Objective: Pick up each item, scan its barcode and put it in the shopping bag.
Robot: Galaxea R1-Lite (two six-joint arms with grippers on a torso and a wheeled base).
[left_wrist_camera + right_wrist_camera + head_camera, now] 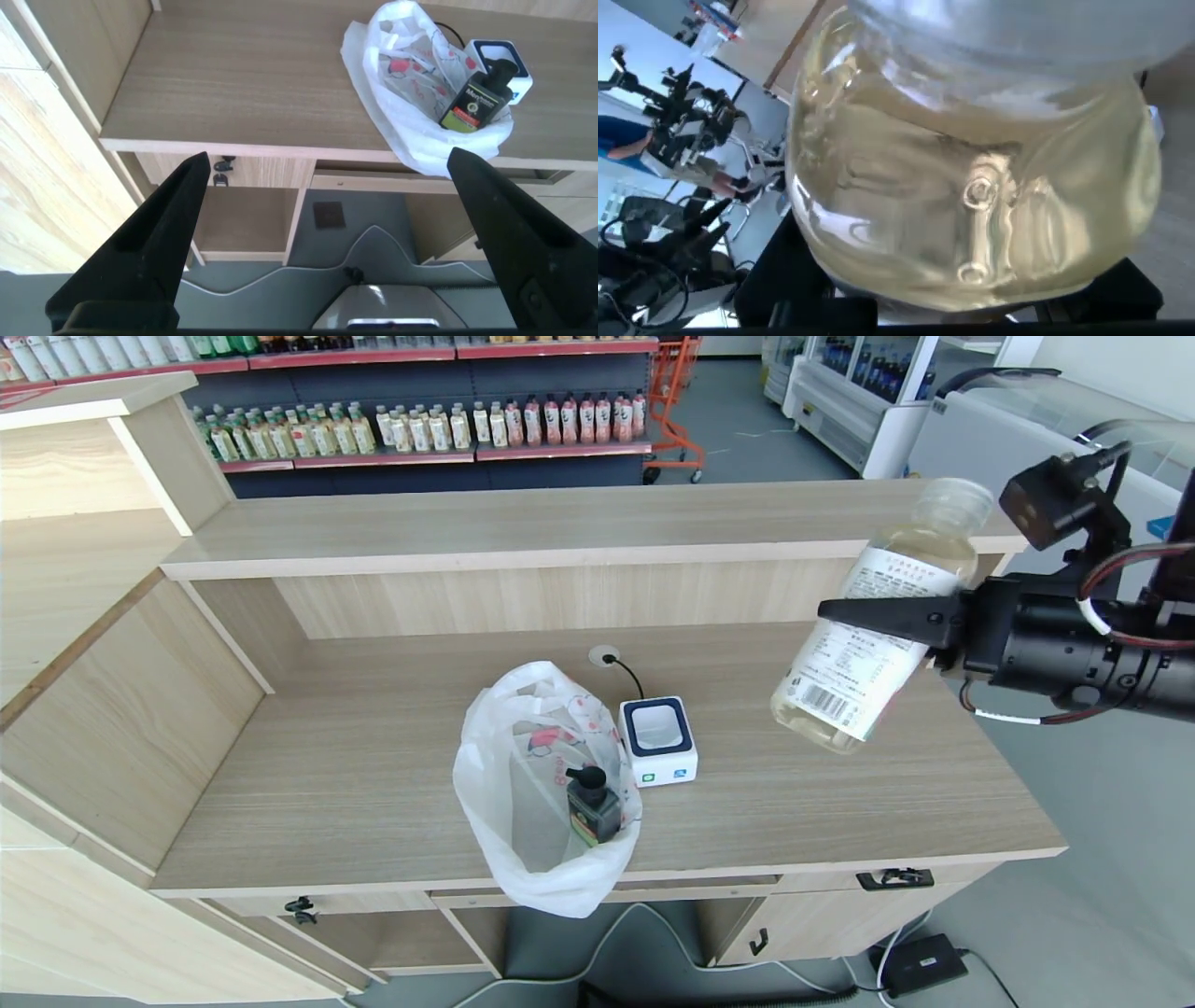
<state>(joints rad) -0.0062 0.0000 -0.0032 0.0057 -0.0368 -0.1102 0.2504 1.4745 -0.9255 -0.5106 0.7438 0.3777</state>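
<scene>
With the right gripper (868, 621) clamped on the tilted drink bottle (845, 677), roll its barcode (826, 702) downward and hold it steady over the scanner (658, 739)

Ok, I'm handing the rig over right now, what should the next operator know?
Left gripper: open, empty, out in front of the counter.
Right gripper: shut on the clear bottle, held tilted in the air over the counter's right side, barcode label showing.
Done: dark pump bottle is in the shopping bag, which stands beside the scanner.
Left: scan the clear bottle, then bag it.
</scene>
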